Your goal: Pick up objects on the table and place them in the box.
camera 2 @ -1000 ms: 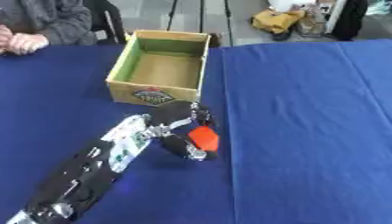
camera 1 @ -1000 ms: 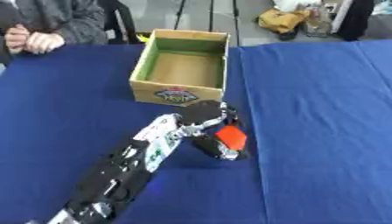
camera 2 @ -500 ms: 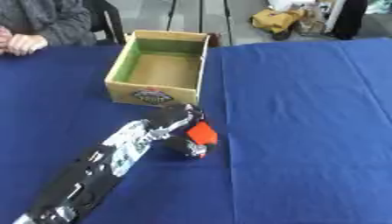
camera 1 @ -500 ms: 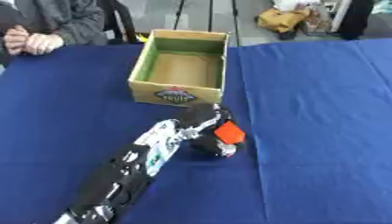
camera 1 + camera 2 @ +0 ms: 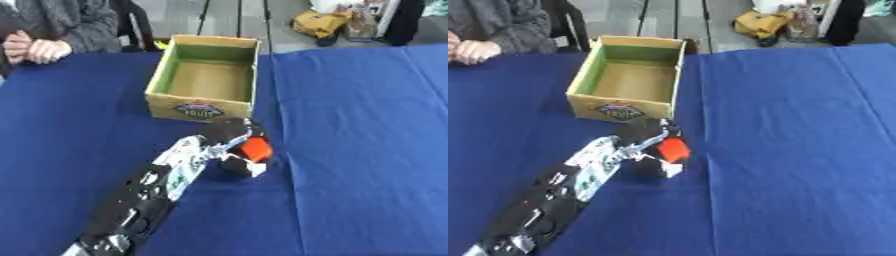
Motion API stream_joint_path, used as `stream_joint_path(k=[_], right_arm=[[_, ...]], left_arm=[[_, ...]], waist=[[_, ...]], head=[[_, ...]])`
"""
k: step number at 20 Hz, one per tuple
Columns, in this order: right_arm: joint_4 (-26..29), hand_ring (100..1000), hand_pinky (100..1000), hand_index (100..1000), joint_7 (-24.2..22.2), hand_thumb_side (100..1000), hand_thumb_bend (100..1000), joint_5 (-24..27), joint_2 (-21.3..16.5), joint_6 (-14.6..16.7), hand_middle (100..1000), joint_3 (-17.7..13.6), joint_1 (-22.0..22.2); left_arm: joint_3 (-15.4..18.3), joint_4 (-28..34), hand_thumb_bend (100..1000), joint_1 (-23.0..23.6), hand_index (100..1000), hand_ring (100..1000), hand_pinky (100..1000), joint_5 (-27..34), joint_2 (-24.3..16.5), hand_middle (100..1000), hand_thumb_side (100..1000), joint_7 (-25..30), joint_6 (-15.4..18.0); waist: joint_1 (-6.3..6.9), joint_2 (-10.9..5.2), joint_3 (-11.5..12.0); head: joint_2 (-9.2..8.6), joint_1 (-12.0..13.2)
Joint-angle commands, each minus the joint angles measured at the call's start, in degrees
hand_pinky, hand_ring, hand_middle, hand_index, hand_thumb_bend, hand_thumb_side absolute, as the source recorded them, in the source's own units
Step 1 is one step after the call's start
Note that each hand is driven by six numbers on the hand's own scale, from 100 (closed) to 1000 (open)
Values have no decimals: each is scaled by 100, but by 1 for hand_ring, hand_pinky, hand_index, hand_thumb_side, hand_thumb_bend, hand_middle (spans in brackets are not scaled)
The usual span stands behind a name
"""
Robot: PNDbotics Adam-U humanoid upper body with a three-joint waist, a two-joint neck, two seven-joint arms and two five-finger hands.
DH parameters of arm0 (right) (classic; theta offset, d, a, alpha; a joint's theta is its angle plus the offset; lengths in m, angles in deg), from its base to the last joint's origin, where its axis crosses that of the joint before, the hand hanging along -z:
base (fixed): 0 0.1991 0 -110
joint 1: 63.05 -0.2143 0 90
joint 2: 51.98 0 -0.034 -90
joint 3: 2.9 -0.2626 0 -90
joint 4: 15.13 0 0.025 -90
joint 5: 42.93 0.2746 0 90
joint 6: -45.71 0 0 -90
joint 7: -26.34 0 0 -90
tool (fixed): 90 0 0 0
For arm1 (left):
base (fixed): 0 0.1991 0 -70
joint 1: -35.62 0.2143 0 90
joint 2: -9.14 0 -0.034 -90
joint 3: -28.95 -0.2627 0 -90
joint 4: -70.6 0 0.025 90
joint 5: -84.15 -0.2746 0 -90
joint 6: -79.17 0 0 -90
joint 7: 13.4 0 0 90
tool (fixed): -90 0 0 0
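Note:
An open cardboard box (image 5: 206, 77) with a green inside stands on the blue table, and nothing shows inside it. My left arm comes in from the lower left. My left hand (image 5: 229, 146) is just in front of the box's near wall, with its fingers curled round a small orange-red object (image 5: 256, 148). Whether the object touches the cloth is unclear. My right hand shows in neither view.
The blue cloth (image 5: 367, 150) covers the whole table, with a fold line running down from the box's right corner. A person sits at the far left edge with clasped hands (image 5: 35, 49). A yellow bag (image 5: 320, 23) lies on the floor behind the table.
My left hand with the orange-red object has crept a little toward the box. The box has stayed where it was.

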Motion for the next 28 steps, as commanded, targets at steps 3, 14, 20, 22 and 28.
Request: stream_joint_path(k=[3, 14, 20, 22, 28], right_arm=[[117, 851, 548, 498, 11, 647, 100, -61, -85, -32, 561, -30, -34], [117, 850, 548, 497, 31, 648, 100, -66, -66, -61, 561, -45, -12], [117, 849, 548, 498, 37, 649, 100, -56, -66, -75, 561, -51, -4], [117, 849, 548, 497, 30, 649, 100, -54, -66, -80, 561, -47, -6], [117, 849, 548, 498, 2, 648, 100, -23, -65, -87, 561, -26, -33]], left_arm=[[-41, 13, 100, 17, 736, 444, 185, -54, -97, 583, 189, 347, -53], [94, 828, 100, -90, 685, 355, 100, 712, -470, 537, 402, 220, -172], [199, 1465, 100, -217, 676, 348, 100, 1278, -877, 530, 432, 398, -392], [251, 1660, 100, -276, 675, 347, 100, 1453, -1044, 529, 444, 426, -488], [612, 1775, 100, -551, 677, 351, 100, 1394, -1425, 535, 433, 173, -817]], waist=[[-20, -41, 11], [-22, -68, 53], [-22, -85, 61], [-21, -88, 57], [-38, -88, 17]], head=[[-33, -13], [-46, -61], [-87, -71], [-109, -59], [-199, -27]])
